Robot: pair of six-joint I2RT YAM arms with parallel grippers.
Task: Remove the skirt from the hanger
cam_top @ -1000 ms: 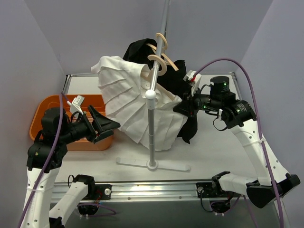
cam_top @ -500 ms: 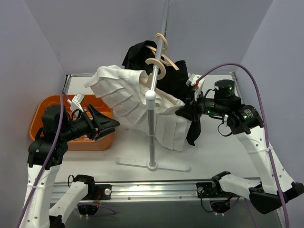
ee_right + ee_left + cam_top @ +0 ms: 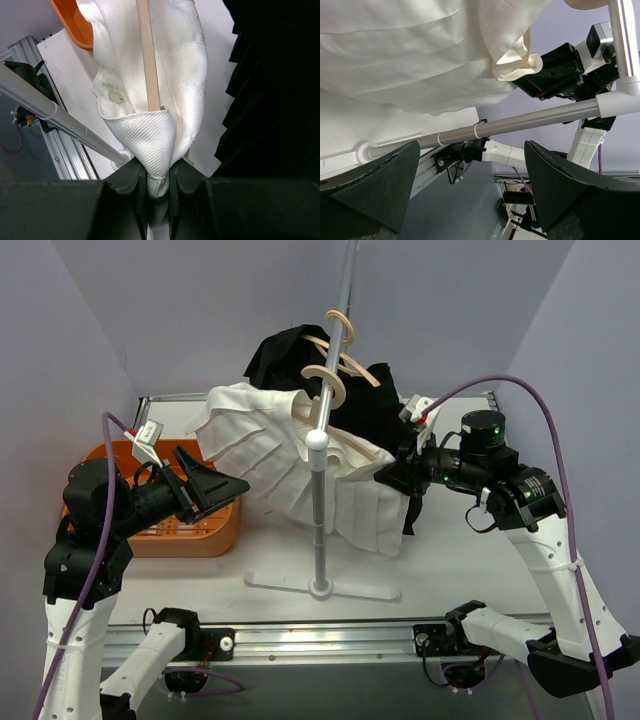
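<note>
A white pleated skirt (image 3: 270,455) hangs on a wooden hanger (image 3: 350,447) hooked over the rack's rail. My right gripper (image 3: 392,476) is shut on the skirt's waistband at the hanger's right end. In the right wrist view the fabric (image 3: 155,135) is bunched between the fingers (image 3: 125,185), with the hanger's bar (image 3: 147,55) running into the fold just above. My left gripper (image 3: 224,487) stands open to the left of the skirt, apart from it, with nothing between its fingers. In its own wrist view, the skirt (image 3: 410,50) hangs above the open left gripper (image 3: 471,150).
A black garment (image 3: 375,410) hangs on a second hanger behind the skirt, close to my right gripper. The rack's pole (image 3: 318,510) and flat base (image 3: 320,588) stand mid-table. An orange basket (image 3: 195,538) sits at the left under my left arm.
My right gripper has drawn the waistband a little rightward and the skirt has swung with it. The left gripper opened slightly wider and rose a little.
</note>
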